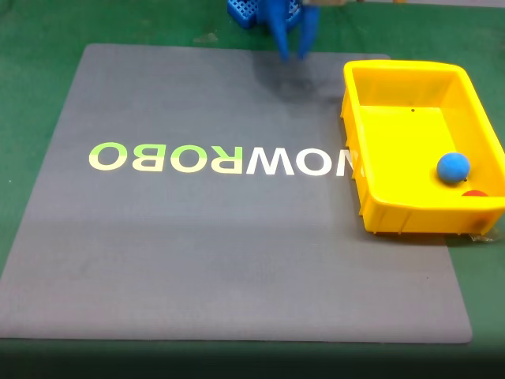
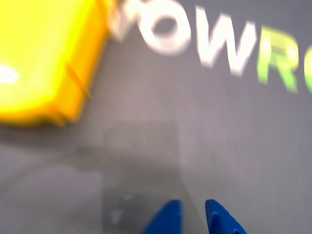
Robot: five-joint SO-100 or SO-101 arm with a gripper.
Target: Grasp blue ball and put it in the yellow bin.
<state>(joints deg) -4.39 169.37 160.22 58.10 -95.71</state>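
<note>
The blue ball (image 1: 453, 167), a small matte plain sphere, lies inside the yellow bin (image 1: 392, 101) near its front right corner, beside a red-orange ball (image 1: 474, 193). The blue gripper (image 1: 293, 54) hangs over the grey mat (image 1: 197, 253), fingertips nearly together, holding nothing

The fixed view looks steeply down from the front, taking in the whole flat grey lettered mat (image 1: 237, 260). The wrist view, blurred and seemingly close, faces that mat (image 2: 234, 146); both share the bright-yellow rectangular plastic bin (image 1: 371, 193) (image 2: 44, 58).
</note>
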